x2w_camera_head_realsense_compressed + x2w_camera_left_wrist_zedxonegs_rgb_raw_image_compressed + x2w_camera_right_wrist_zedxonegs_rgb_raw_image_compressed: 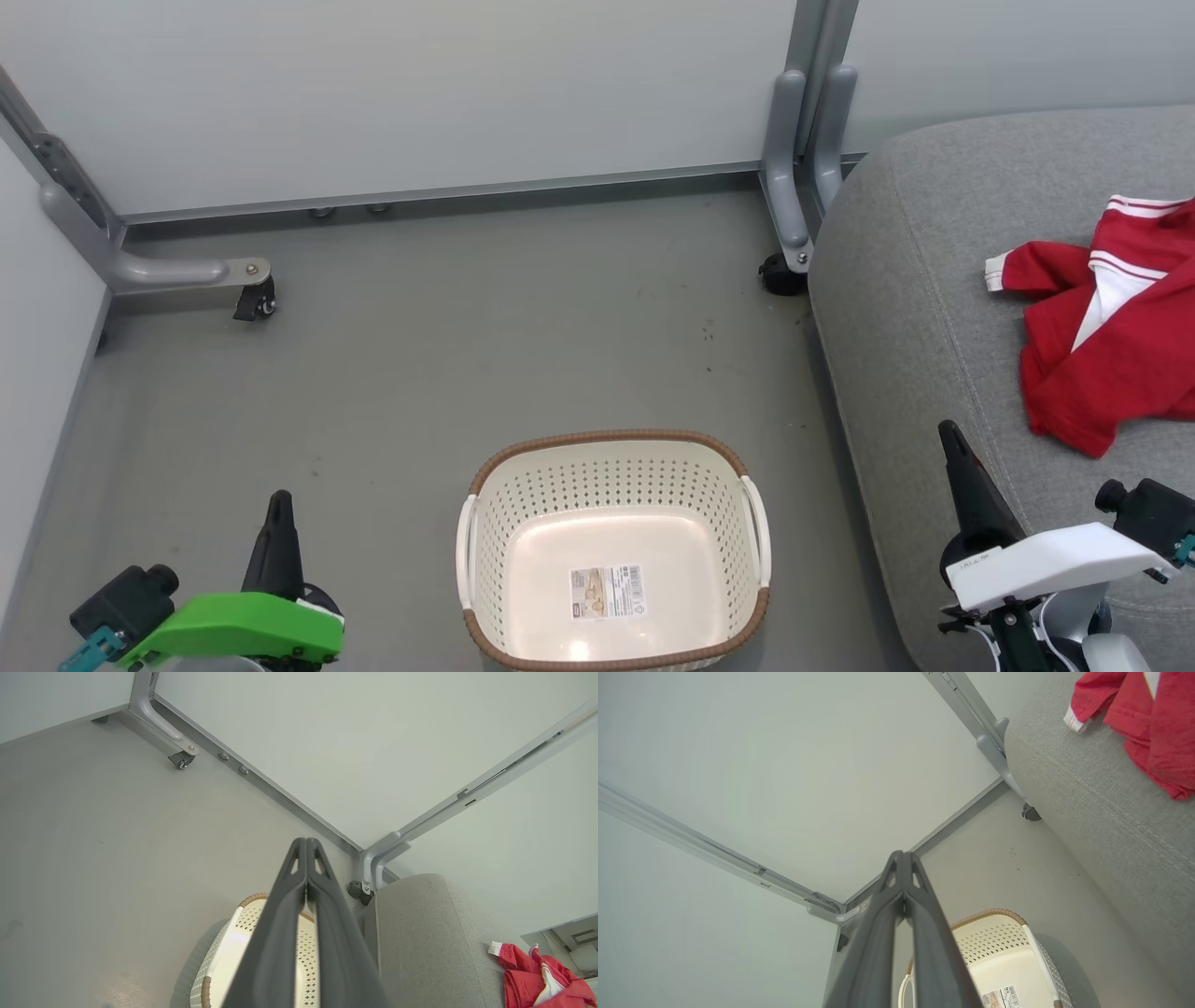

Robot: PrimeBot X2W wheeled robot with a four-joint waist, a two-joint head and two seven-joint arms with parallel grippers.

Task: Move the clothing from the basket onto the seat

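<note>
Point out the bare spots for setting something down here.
The seat is bare between its left edge and the clothing. The floor is bare from the wall panels to the basket, whose inside holds just a label. Crowded: the seat's right side, under the clothing.

I see the basket (611, 439) on the grey floor (448, 355), paper label (607, 591) on its bottom. Red clothing (1111, 350) lies crumpled on the seat (910, 308), well apart from the basket. Left gripper (279, 502) is over the floor and right gripper (948, 431) over the seat edge, fingers pressed together.
</note>
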